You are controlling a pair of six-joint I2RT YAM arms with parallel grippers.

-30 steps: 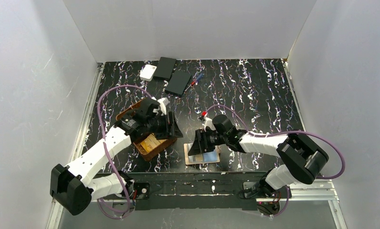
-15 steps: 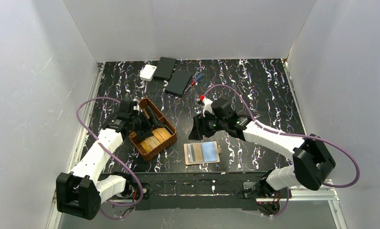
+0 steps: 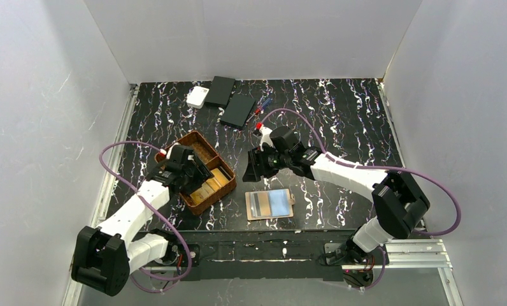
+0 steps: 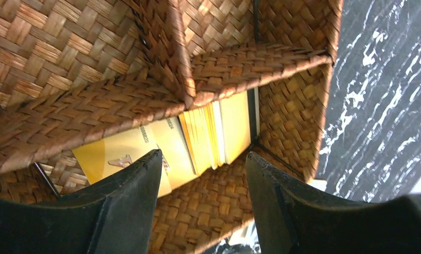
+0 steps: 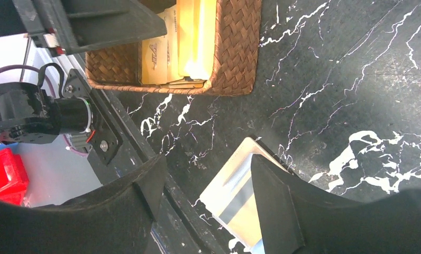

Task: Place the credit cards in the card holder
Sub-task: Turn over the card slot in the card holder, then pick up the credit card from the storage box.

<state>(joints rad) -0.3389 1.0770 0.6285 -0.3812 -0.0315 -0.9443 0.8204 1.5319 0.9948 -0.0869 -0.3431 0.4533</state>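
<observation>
Since half a second ago the left gripper (image 4: pixel 202 159) has been lowered from over the middle of the woven tray (image 3: pixel 200 145) to its near compartment. The right gripper (image 5: pixel 208 161) has been swung left, farther from the card holder (image 3: pixel 270 204), which has been left where it lay. Both pairs of fingers are held apart, with nothing between them.

The credit cards (image 4: pixel 213 135) are packed in that near compartment, partly fanned and hemmed in by woven walls. Their long axis is set along the tray's diagonal, near-left to far-right in the top view.

The card holder is laid open and flat on the marbled table (image 3: pixel 340 127), close to the near edge, with its long axis running left to right. A bluish card and a striped one seem to be lodged in its pockets, though glare hides the detail.

A strip of bare table is left between the tray's right corner and the holder, and the right gripper is hung above it. Much more bare table is left to the holder's right
</observation>
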